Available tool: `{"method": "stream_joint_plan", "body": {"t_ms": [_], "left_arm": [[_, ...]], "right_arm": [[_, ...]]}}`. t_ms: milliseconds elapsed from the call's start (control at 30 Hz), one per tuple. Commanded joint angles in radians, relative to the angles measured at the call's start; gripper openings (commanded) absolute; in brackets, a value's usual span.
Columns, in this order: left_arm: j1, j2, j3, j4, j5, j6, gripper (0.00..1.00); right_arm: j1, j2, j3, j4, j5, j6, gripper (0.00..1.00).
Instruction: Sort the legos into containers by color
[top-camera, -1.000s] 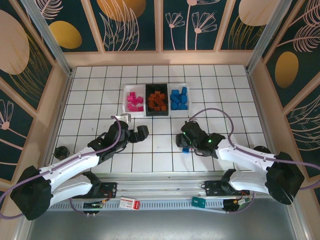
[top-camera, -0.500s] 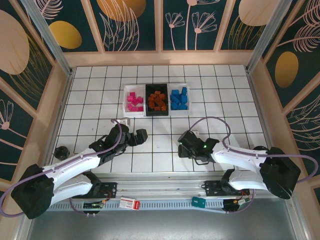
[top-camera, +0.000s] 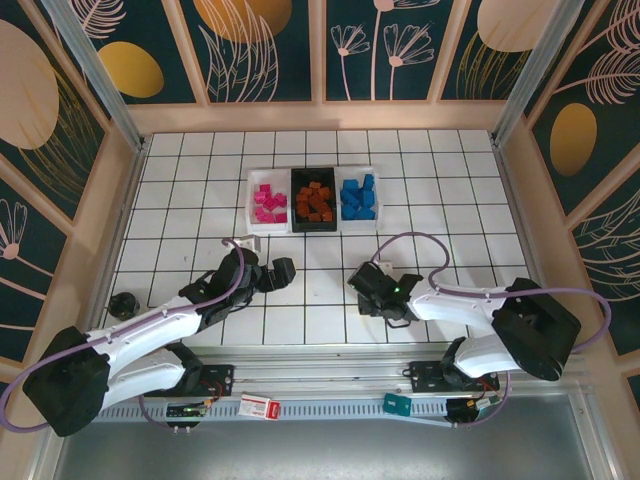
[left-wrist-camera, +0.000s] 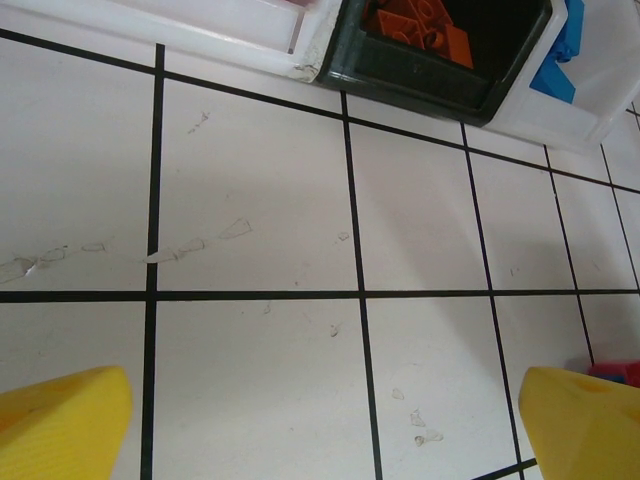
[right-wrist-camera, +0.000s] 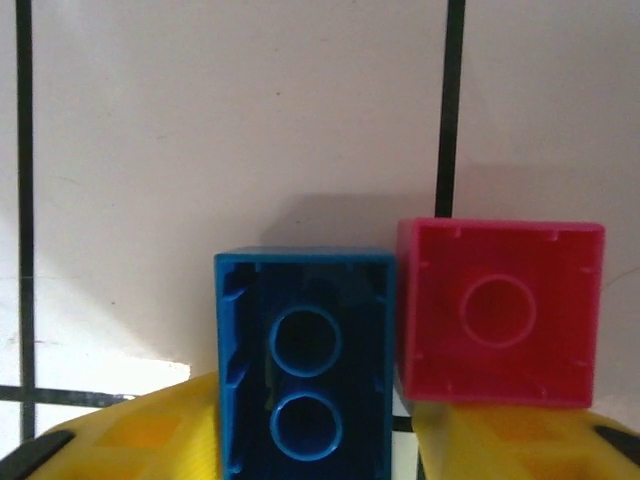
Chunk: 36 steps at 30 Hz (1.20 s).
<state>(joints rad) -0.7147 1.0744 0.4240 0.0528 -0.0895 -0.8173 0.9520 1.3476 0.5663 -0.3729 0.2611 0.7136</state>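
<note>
Right end effector (top-camera: 360, 285), low over the tiled surface (top-camera: 200, 200) toward its near edge, right of centre. In the right wrist view a blue two-stud brick (right-wrist-camera: 305, 370) lies underside up between the yellow fingers (right-wrist-camera: 130, 435), and the jaws stand narrow about it. A thin gap shows on one side, so whether the brick is clamped cannot be told. A pink brick (right-wrist-camera: 500, 310) lies just beside the blue one, outside the jaws, ahead of the other finger.

Left end effector (left-wrist-camera: 320, 425), left of centre, jaws wide and holding nothing.

Toward the far edge, three trays in a row: left white tray (top-camera: 254, 185) with pink bricks (top-camera: 270, 205), black tray (top-camera: 296, 200) with orange bricks (top-camera: 316, 200), right white tray (top-camera: 375, 180) with blue bricks (top-camera: 358, 198).
</note>
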Motion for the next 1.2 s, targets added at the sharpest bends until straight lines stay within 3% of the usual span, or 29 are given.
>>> {"method": "stream_joint_plan", "body": {"t_ms": [0, 200, 400, 600, 867, 1033, 1167], "left_arm": [[-0.004, 0.005, -0.004, 0.016, -0.007, -0.011, 0.99], [-0.003, 0.012, 0.008, 0.015, -0.016, -0.009, 0.99], [-0.004, 0.033, 0.009, 0.031, -0.011, -0.011, 0.99], [-0.004, 0.059, 0.011, 0.047, 0.008, -0.02, 0.99], [-0.004, 0.048, 0.01, 0.027, 0.022, -0.026, 0.99], [-0.004, 0.02, 0.011, -0.003, 0.016, -0.023, 0.99], [-0.003, 0.003, 0.01, -0.021, 0.008, -0.025, 0.99]], "right_arm": [[0.007, 0.027, 0.005, 0.099, 0.0, -0.023, 0.37], [0.008, -0.083, -0.001, 0.151, -0.07, -0.093, 0.24], [0.005, -0.199, 0.097, 0.093, -0.053, -0.166, 0.21], [-0.135, -0.154, 0.273, 0.128, -0.058, -0.298, 0.21], [-0.378, 0.213, 0.55, 0.281, -0.159, -0.387, 0.21], [-0.438, 0.479, 0.769, 0.249, -0.196, -0.404, 0.21], [-0.464, 0.602, 0.89, 0.217, -0.211, -0.391, 0.27]]}}
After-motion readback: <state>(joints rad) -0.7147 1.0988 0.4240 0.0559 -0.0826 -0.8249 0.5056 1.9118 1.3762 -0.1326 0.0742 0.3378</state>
